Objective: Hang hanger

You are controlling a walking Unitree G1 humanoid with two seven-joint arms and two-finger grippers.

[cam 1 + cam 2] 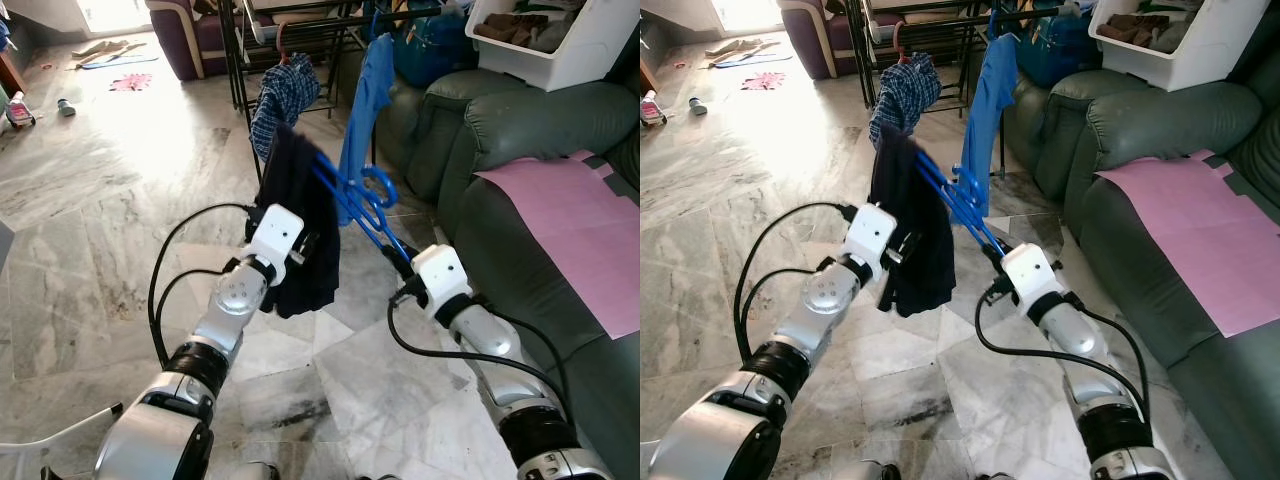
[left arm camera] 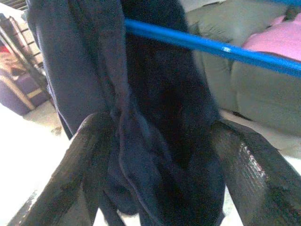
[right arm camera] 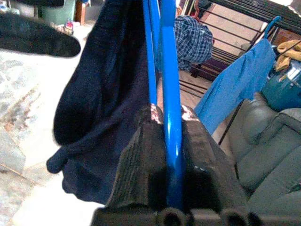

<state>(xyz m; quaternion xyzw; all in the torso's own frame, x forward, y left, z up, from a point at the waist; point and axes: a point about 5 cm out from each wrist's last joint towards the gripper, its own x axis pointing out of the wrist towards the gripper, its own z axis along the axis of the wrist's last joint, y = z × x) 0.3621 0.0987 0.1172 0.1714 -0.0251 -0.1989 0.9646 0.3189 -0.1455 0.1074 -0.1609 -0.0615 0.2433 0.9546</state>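
Observation:
A blue plastic hanger (image 1: 350, 200) slants up between my arms, with a dark navy garment (image 1: 298, 215) draped over its far end. My right gripper (image 3: 170, 110) is shut on the hanger's lower end and shows below it in the left eye view as the right gripper (image 1: 402, 264). My left gripper (image 2: 162, 141) is open around the bunched navy cloth, one finger on each side, just under the hanger's bar (image 2: 211, 47). Behind stands a black drying rack (image 1: 300, 18) holding a plaid shirt (image 1: 285, 100) and a blue shirt (image 1: 365, 100).
A dark green sofa (image 1: 520, 130) runs along the right, with a pink sheet (image 1: 570, 220) on its seat and a white bin (image 1: 560, 45) on its back. Marble floor (image 1: 120, 200) stretches to the left, with small items scattered far off. A purple armchair (image 1: 185, 40) stands behind the rack.

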